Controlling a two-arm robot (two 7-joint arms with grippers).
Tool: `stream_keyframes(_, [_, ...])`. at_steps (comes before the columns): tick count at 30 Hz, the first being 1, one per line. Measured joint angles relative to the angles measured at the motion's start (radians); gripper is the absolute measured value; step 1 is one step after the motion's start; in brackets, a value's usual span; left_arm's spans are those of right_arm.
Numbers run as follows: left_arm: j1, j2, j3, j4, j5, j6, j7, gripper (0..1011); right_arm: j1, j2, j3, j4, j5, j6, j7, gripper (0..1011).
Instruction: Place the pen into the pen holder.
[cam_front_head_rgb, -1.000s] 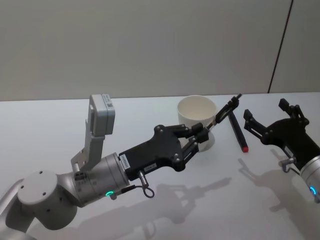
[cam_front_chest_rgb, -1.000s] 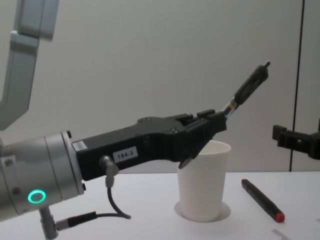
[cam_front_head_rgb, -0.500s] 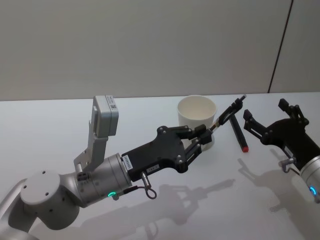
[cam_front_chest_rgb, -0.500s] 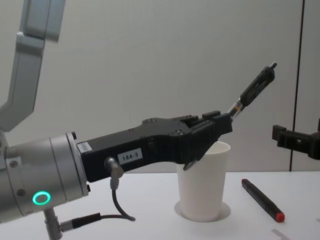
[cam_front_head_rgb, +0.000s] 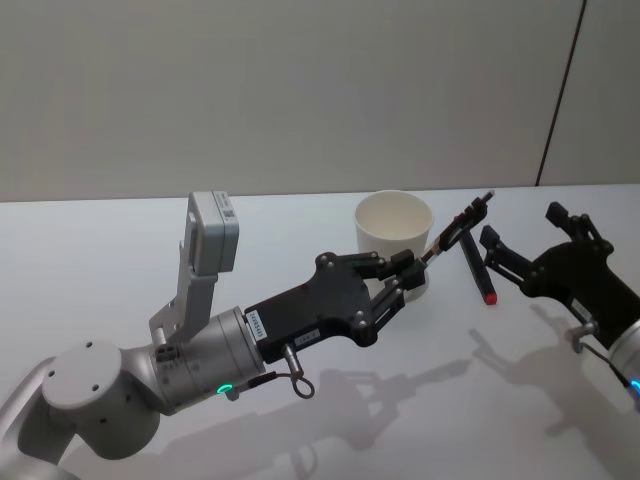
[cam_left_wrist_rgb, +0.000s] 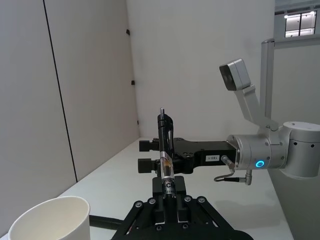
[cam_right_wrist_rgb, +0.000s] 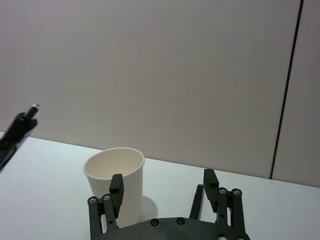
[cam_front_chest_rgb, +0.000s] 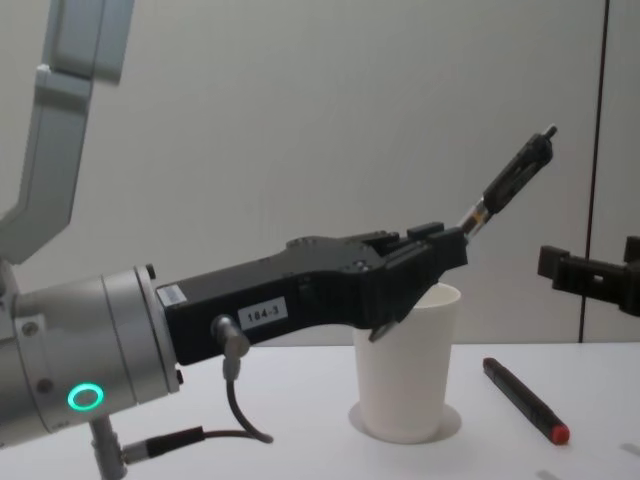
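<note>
Lately the left gripper (cam_front_head_rgb: 418, 268) has crept a little rightward, its fingers clamped on the lower end of the pen (cam_front_head_rgb: 462, 222). The pen slants up and away, above and just right of the cup's (cam_front_chest_rgb: 405, 385) rim, not yet over the mouth. The right gripper (cam_front_head_rgb: 518, 226), fingers spread wide and empty, has edged in from the bench's (cam_front_head_rgb: 120, 260) right edge. By my reading, the pen must next be tipped upright over the opening. It is slim, with a black clip and a clear glossy barrel. The cup is matte white paper, tapered with a rolled rim, and stands near the far edge. A black marker (cam_front_head_rgb: 478, 268) with a red end lies just right of it.
</note>
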Motion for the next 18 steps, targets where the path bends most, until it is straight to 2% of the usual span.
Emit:
stream_keyframes(4, [0.000, 0.000, 0.001, 0.000, 0.000, 0.000, 0.000, 138, -0.013, 0.017, 0.010, -0.012, 0.052, 0.004, 0.046, 1002])
stream_keyframes(5, [0.000, 0.000, 0.001, 0.000, 0.000, 0.000, 0.000, 138, -0.013, 0.017, 0.010, -0.012, 0.052, 0.004, 0.046, 1002])
stream_keyframes(10, [0.000, 0.000, 0.001, 0.000, 0.000, 0.000, 0.000, 138, -0.037, 0.048, 0.028, -0.035, 0.141, 0.021, 0.109, 1002])
stream_keyframes(11, [0.000, 0.000, 0.001, 0.000, 0.000, 0.000, 0.000, 138, -0.037, 0.048, 0.028, -0.035, 0.141, 0.021, 0.109, 1002])
stream_keyframes(14, [0.000, 0.000, 0.001, 0.000, 0.000, 0.000, 0.000, 138, -0.052, 0.068, 0.040, -0.050, 0.202, 0.037, 0.146, 1002])
stream_keyframes(15, [0.000, 0.000, 0.001, 0.000, 0.000, 0.000, 0.000, 138, -0.052, 0.068, 0.040, -0.050, 0.202, 0.037, 0.146, 1002])
stream_keyframes(18, [0.000, -0.001, 0.001, 0.000, 0.000, 0.000, 0.000, 138, -0.063, 0.084, 0.049, -0.061, 0.254, 0.053, 0.177, 1002])
